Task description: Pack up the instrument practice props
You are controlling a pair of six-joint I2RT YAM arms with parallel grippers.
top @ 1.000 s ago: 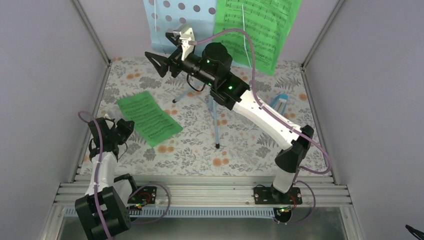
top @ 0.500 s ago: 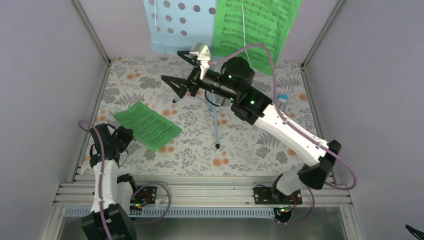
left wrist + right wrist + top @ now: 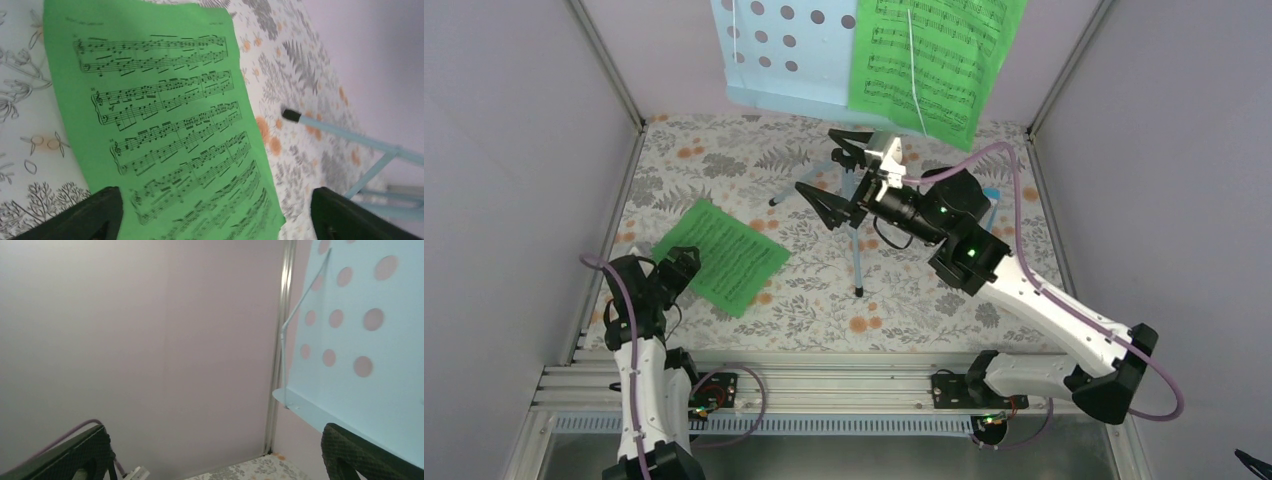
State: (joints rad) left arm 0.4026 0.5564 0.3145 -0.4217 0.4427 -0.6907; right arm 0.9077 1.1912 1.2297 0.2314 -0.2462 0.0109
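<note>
A pale blue music stand rises mid-table, its hole-punched desk (image 3: 784, 50) at the top of the overhead view and a bright green sheet-music page (image 3: 934, 60) resting on it. A second green page (image 3: 720, 257) lies flat on the floral cloth. My left gripper (image 3: 666, 275) is at that page's near-left edge. In the left wrist view its fingers (image 3: 95, 215) stand far apart with the page (image 3: 160, 125) spread between them, open. My right gripper (image 3: 832, 178) hangs open above the stand's legs, nothing between its fingers (image 3: 365, 455), and faces the left wall. The metronome (image 3: 990, 192) shows only as a blue sliver behind the right arm.
Tripod legs (image 3: 857, 255) splay across the middle of the cloth; one black-tipped leg (image 3: 350, 135) reaches toward the flat page. Pale walls (image 3: 544, 150) close in the left, right and back sides. An aluminium rail (image 3: 824, 385) carries the arm bases at the near edge.
The right arm has swung right and back toward the near side, away from the desk's left edge. The flat page has slid slightly nearer, and the left gripper's jaws now stand apart.
</note>
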